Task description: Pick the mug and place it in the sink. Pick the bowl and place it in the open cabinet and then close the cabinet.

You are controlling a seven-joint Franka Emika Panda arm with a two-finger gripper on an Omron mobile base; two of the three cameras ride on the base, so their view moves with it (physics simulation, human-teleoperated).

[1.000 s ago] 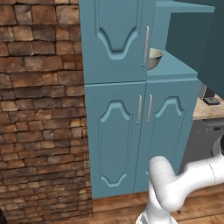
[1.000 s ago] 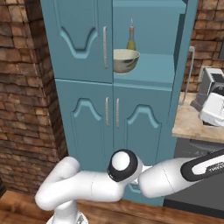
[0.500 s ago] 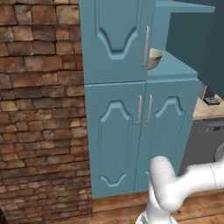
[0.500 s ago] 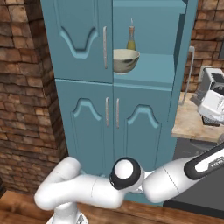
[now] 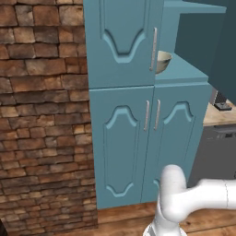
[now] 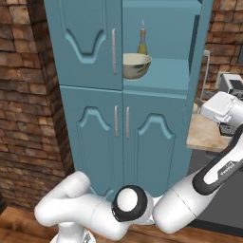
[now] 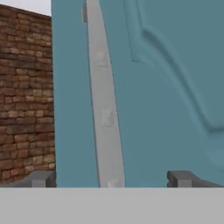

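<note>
The bowl (image 5: 162,61) (image 6: 136,65) stands on the shelf inside the open upper half of the tall teal cabinet (image 5: 122,44) (image 6: 85,42), just right of the shut left door. The cabinet's right door (image 6: 203,33) (image 5: 207,46) hangs swung out. My gripper (image 7: 111,180) is open, facing the outer face of that door at close range. The door's slim silver handle (image 7: 103,109) runs between my two fingertips, and nothing is held. My white hand (image 6: 222,108) hovers at the right, beside the open door. The mug and the sink are out of view.
A slim yellow-green bottle (image 6: 142,43) stands behind the bowl on the same shelf. A brick wall (image 5: 41,115) flanks the cabinet on the left. A beige counter (image 6: 204,135) with a silver appliance (image 6: 232,85) lies to the right, beside my hand.
My arm has shifted a little: the elbow sank and the hand rose slightly toward the open door. The bowl and both doors stay where they were.
</note>
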